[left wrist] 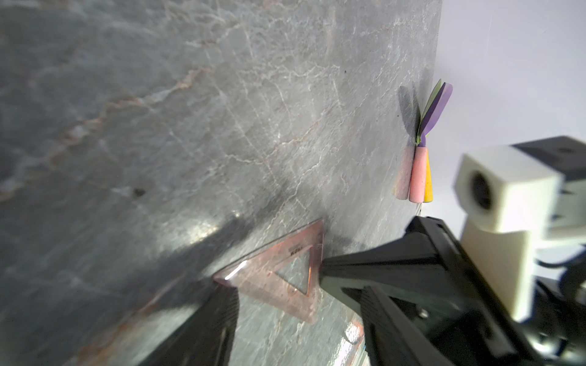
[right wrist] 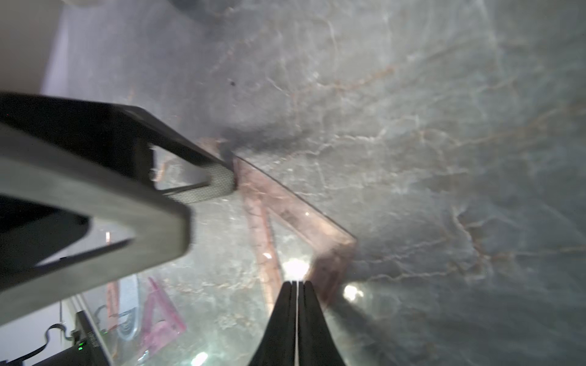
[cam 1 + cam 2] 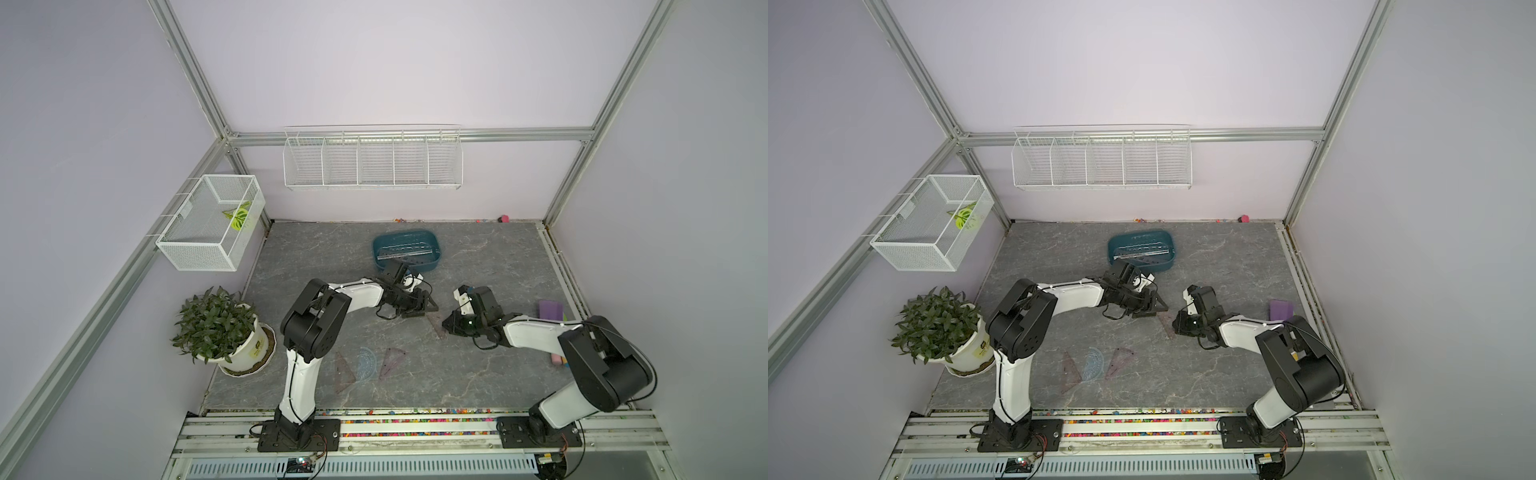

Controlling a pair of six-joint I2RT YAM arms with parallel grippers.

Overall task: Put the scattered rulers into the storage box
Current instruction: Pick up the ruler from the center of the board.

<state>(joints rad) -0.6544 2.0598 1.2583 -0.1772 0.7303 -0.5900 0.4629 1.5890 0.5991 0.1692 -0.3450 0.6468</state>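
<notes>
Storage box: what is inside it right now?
Straight clear rulers lie along the storage box floor. The left arm's wrist covers its near edge, so anything there is hidden.

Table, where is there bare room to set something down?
Free: the far-left stretch between the storage box and the potted plant; the far-right stretch between the box and the purple block. Crowded: mid-table, where the left arm and right arm meet over a triangle, and the front cluster of rulers.

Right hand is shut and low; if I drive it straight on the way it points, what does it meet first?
The brown triangle ruler: the right hand has its tips at the ruler's edge, apparently touching, though depth is unclear.
</notes>
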